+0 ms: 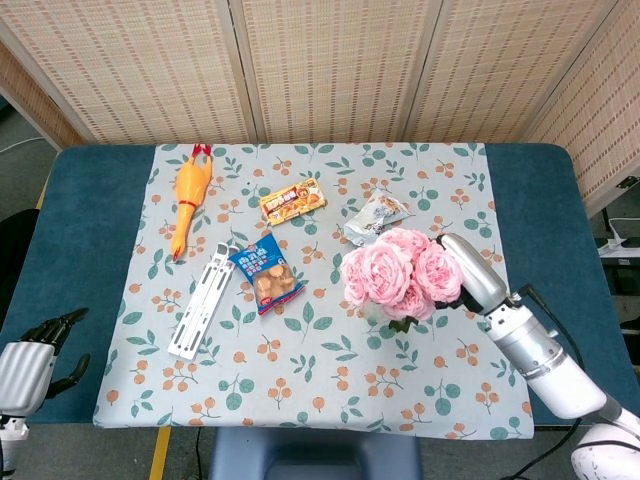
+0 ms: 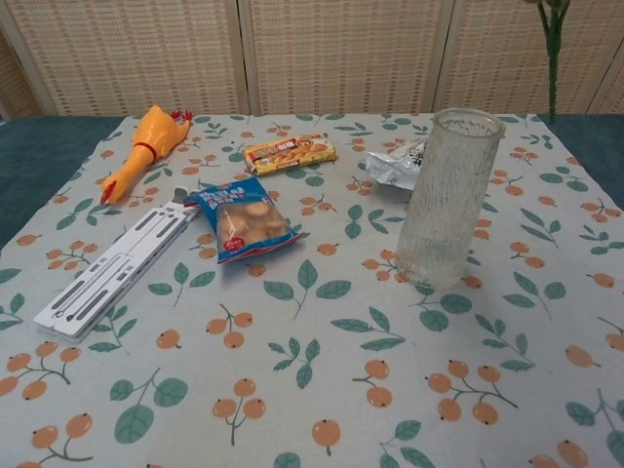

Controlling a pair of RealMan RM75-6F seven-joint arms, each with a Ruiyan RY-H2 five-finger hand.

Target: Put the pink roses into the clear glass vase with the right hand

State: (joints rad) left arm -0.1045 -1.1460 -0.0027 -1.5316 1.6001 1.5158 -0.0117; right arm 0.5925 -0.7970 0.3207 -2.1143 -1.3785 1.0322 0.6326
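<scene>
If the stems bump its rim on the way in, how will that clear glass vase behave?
The clear glass vase stands tall and narrow on a small base, so a sideways knock near the rim would probably tip it. It looks empty, hence likely light and easy to shift on the tablecloth. Being glass, it may break if toppled.
</scene>
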